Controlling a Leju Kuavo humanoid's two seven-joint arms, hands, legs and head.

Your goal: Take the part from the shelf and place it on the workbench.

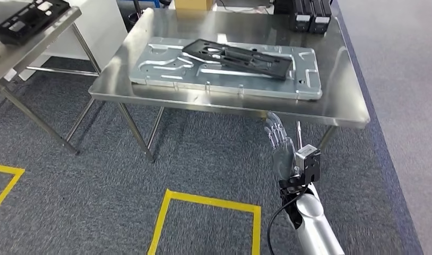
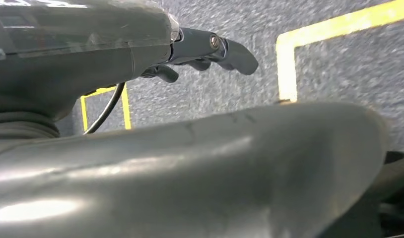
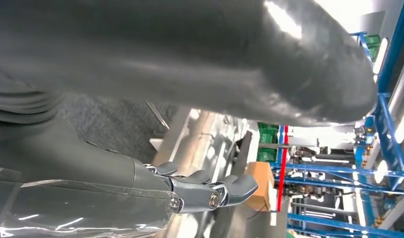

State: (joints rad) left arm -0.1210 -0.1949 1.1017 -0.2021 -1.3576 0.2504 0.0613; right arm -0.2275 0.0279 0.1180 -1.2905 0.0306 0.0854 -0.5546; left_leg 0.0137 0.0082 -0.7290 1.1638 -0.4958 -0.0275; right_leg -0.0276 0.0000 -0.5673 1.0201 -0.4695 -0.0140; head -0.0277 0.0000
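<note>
— Part (image 1: 236,57), the black flat one: where is it?
— Lying on the embossed silver metal panel (image 1: 166,64) that sits on the steel workbench (image 1: 341,95), set at a slant across the panel's middle. No hand touches it.
— And the right hand (image 1: 282,143)?
— Raised in front of the workbench's near edge, higher than the tabletop, fingers straight and apart, holding nothing. The right wrist view shows the fingertips (image 3: 242,184) loosely extended with nothing between them.
— The left hand (image 2: 210,47)?
— Seen from its wrist camera over the grey carpet and a yellow floor marking (image 2: 289,54). Its dark fingers are loosely bent with nothing in them; whether they count as spread or curled, I cannot tell.
— Anything else nearby?
— A second black part (image 1: 28,18) lies on another steel table (image 1: 1,64) at the far left. Dark boxes (image 1: 309,16) stand at the workbench's far edge, and a cardboard box (image 1: 192,5) sits beyond it.
</note>
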